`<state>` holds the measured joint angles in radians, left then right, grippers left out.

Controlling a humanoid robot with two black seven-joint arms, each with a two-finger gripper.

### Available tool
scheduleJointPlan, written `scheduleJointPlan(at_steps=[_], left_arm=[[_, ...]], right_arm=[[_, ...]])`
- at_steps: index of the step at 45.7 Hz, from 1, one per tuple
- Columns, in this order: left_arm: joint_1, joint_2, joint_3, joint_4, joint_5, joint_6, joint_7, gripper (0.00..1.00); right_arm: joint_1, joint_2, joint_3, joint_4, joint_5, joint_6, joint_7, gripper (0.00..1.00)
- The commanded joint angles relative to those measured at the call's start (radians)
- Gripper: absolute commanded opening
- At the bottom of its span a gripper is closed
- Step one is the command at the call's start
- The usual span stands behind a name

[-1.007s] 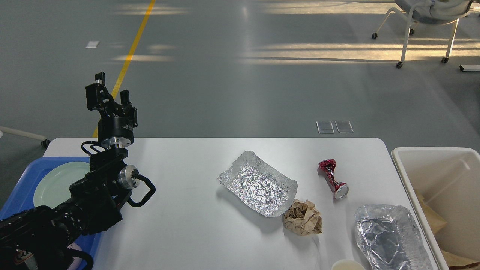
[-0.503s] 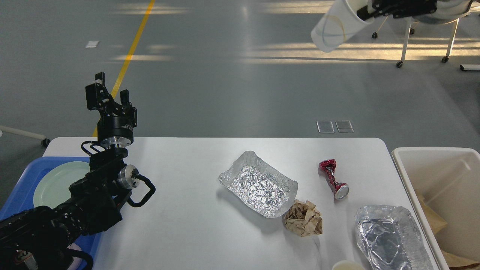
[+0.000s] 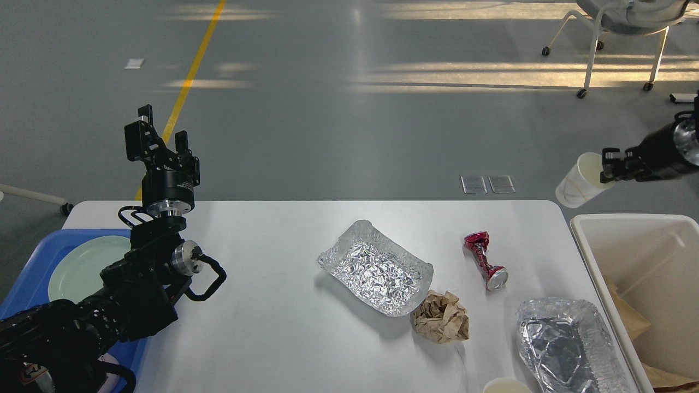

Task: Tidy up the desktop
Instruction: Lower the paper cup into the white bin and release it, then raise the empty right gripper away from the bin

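R pincer point(image 3: 607, 165) grips paper cup point(image 3: 578, 180) above bin point(image 3: 628, 222); L pincer point(image 3: 157, 143) raised.

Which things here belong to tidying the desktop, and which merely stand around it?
Job:
white rectangular desktop
crumpled foil tray
flattened foil tray
crushed red can
brown paper ball
white paper cup in right gripper
off-white bin

Around:
wheeled chair
yellow floor line
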<state>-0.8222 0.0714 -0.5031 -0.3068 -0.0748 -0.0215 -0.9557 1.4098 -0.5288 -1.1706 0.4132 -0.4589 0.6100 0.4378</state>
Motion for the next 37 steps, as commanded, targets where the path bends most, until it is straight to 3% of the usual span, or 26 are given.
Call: scheduleJointPlan(at_steps=[1, 12, 14, 18, 24, 29, 37], left_arm=[[0.0, -0.001, 0.0, 0.0, 0.0, 0.0, 0.0, 0.96], [0.0, -0.001, 0.0, 0.0, 0.0, 0.0, 0.0, 0.96], [0.0, -0.001, 0.0, 0.0, 0.0, 0.0, 0.0, 0.96], [0.0, 0.001, 0.0, 0.0, 0.001, 0.0, 0.0, 0.96], [0.0, -0.001, 0.0, 0.0, 0.0, 0.0, 0.0, 0.96], [0.0, 0.001, 0.0, 0.0, 0.0, 0.0, 0.0, 0.96], [0.0, 0.001, 0.0, 0.0, 0.0, 0.0, 0.0, 0.96]], right_arm=[[-0.159, 0.003, -0.018, -0.131, 0.0, -0.072, -0.008, 0.0], [-0.316, 0.023, -0.138, -0.218, 0.011, -0.237, -0.043, 0.02], [-0.327, 0.023, -0.143, -0.22, 0.011, -0.259, -0.056, 0.11], [-0.351, 0.023, -0.144, -0.221, 0.011, -0.306, -0.088, 0.51], [-0.367, 0.023, -0.144, -0.221, 0.013, -0.369, -0.103, 0.93], [-0.367, 0.023, -0.141, -0.22, 0.013, -0.377, -0.103, 0.98], [-0.345, 0.026, -0.124, -0.22, 0.054, -0.378, -0.103, 0.99]])
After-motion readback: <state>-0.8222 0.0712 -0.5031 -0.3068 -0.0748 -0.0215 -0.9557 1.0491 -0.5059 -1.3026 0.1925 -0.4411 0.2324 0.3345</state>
